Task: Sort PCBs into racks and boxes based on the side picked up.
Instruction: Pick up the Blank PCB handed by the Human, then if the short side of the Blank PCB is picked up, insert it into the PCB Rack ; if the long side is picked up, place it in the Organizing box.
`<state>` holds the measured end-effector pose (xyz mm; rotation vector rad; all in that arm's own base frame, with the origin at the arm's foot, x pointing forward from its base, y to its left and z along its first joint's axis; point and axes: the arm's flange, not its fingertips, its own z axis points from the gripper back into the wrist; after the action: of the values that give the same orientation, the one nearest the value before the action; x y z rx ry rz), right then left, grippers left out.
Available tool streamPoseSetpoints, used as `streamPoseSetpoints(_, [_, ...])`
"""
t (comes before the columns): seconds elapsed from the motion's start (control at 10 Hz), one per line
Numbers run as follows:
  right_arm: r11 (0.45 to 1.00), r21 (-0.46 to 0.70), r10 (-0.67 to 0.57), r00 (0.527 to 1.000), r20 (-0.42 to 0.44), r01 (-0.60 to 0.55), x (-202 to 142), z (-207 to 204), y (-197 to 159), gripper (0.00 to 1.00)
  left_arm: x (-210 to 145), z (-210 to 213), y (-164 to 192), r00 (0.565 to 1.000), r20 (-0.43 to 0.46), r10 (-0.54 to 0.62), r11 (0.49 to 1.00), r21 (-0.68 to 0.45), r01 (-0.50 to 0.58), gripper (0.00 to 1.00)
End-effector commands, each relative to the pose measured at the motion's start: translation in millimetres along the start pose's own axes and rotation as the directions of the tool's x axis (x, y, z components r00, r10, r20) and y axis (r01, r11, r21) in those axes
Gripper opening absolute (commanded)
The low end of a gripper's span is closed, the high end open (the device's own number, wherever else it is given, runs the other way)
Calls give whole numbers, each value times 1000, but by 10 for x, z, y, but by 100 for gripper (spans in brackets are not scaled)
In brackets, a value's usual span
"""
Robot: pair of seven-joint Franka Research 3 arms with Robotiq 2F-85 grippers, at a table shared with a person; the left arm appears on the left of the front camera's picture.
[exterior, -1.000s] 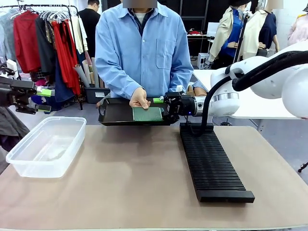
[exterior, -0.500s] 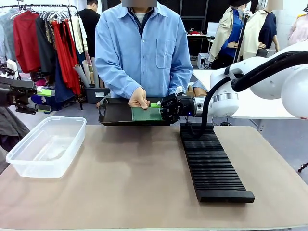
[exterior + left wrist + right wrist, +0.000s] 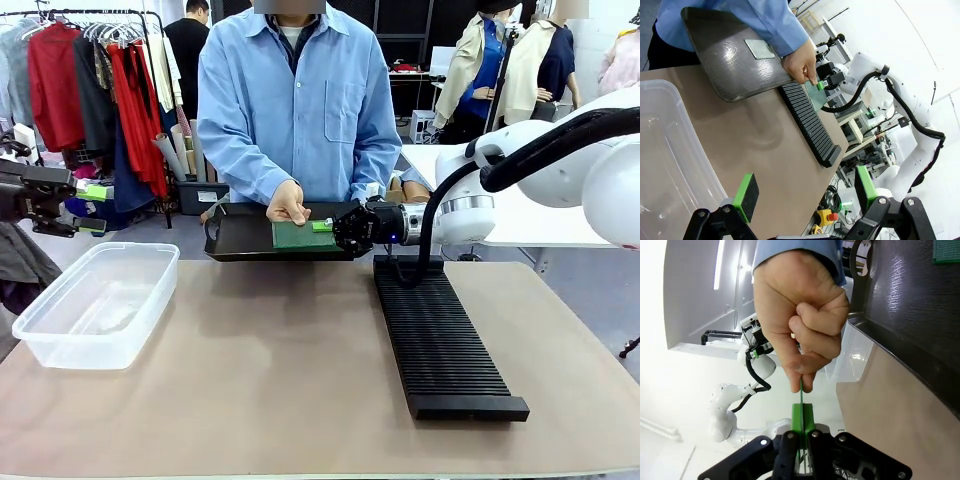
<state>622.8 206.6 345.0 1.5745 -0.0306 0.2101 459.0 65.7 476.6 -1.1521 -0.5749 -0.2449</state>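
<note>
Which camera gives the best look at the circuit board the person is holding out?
Front view: the PCB shows its green face between the person's hand and the right gripper. The right wrist view sees it edge-on; the left wrist view, small and far.

Looks along left gripper (image 3: 802, 197), fingers spread wide, clear tub (image 3: 670, 150) just beside; finds hand (image 3: 801, 62) and right gripper (image 3: 821, 86) pinching a PCB (image 3: 814, 94) above black rack (image 3: 807, 125); spots second PCB (image 3: 759, 48) flat on black tray (image 3: 725, 65).

place: robotics lab | signs: white robot arm (image 3: 610, 190), hung clothes rail (image 3: 100, 75), white worktable (image 3: 545, 225) behind
</note>
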Motion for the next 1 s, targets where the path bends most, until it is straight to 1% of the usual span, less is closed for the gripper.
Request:
streamPoseSetpoints(0.0, [1000, -21, -24, 999, -30, 24, 81, -81, 22, 0, 1, 5, -6, 1000, 1, 0, 1000, -2, 0, 100])
streamPoseSetpoints(0.1, [997, -78, -11, 995, -100, 3, 43, -86, 7, 0, 1, 5, -6, 1000, 1, 0, 1000, -2, 0, 100])
streamPoseSetpoints(0.2, [1000, -3, -7, 1000, -5, 7, -4, -11, -2, 0, 1, 5, -6, 1000, 1, 0, 1000, -2, 0, 100])
streamPoseSetpoints(0.9, [1000, -3, -7, 1000, -5, 7, -4, -11, -2, 0, 1, 5, -6, 1000, 1, 0, 1000, -2, 0, 100])
